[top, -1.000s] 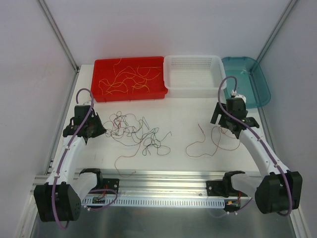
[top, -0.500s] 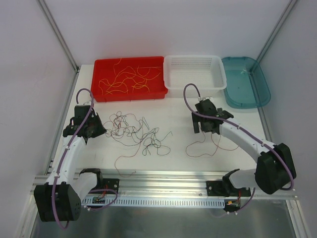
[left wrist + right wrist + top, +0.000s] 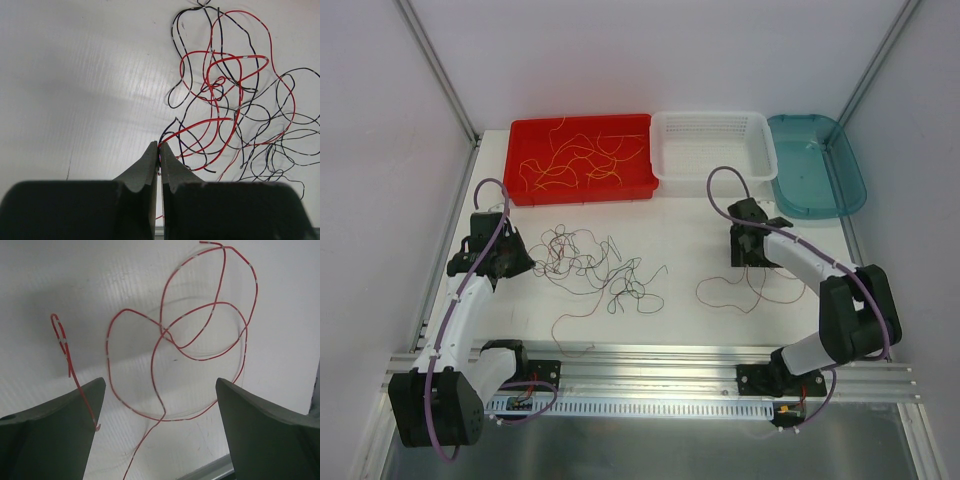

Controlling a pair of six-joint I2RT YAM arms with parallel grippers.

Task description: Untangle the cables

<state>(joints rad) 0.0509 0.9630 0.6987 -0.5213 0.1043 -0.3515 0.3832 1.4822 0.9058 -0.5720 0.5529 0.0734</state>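
Observation:
A tangle of thin dark red and black cables (image 3: pixel 595 265) lies left of the table's middle; in the left wrist view it (image 3: pixel 230 100) spreads up and right. My left gripper (image 3: pixel 523 262) is at the tangle's left edge, its jaws shut on a red and a black strand (image 3: pixel 160 146). One loose dark red cable (image 3: pixel 735 292) lies in loops at the right and fills the right wrist view (image 3: pixel 200 325). My right gripper (image 3: pixel 748 252) hovers over its far end, open and empty (image 3: pixel 160 385). Yellow-orange cables (image 3: pixel 575 160) lie in the red tray.
A red tray (image 3: pixel 578 197) stands at the back left, a white mesh basket (image 3: pixel 712 181) at the back middle, and a teal tray (image 3: pixel 850 190) at the back right. An aluminium rail (image 3: pixel 650 358) runs along the near table edge.
My right arm swung left from beside the teal tray to above the loose red cable, then shifted slightly right. The left arm and the tangle have not moved.

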